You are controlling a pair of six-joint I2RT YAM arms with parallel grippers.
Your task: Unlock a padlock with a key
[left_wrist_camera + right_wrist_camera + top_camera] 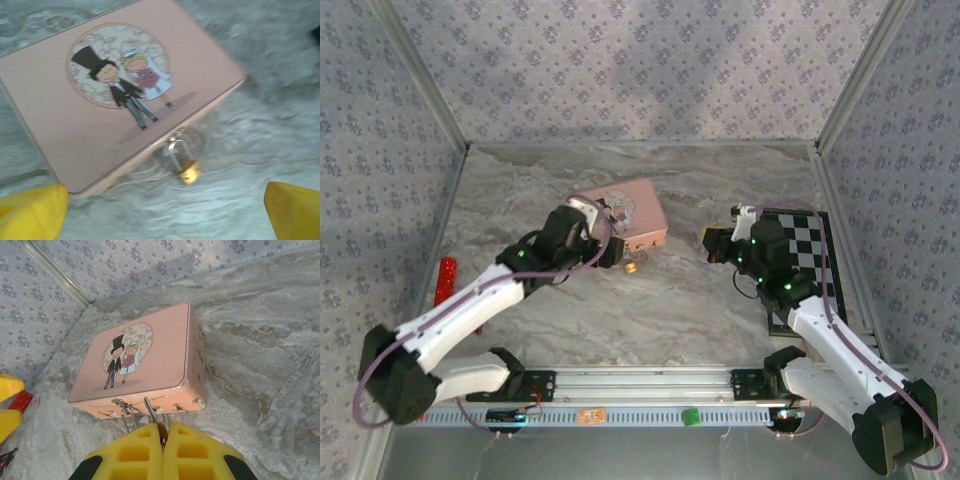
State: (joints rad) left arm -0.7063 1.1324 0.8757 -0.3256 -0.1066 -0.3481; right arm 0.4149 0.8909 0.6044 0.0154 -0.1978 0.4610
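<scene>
Top external — one padlock (631, 267), one pink tin (642, 212).

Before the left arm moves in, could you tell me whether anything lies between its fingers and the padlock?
Nothing visible does: bare table lies between the open left fingers and the padlock, hanging at the edge of the pink tin.

You are looking at the tin (625, 212) sitting toward the back of the table (670, 315), the padlock (631, 267) lying just before its near side, the mat (810, 245) lying well to its right, and a tube (446, 280) lying by the left wall.
</scene>
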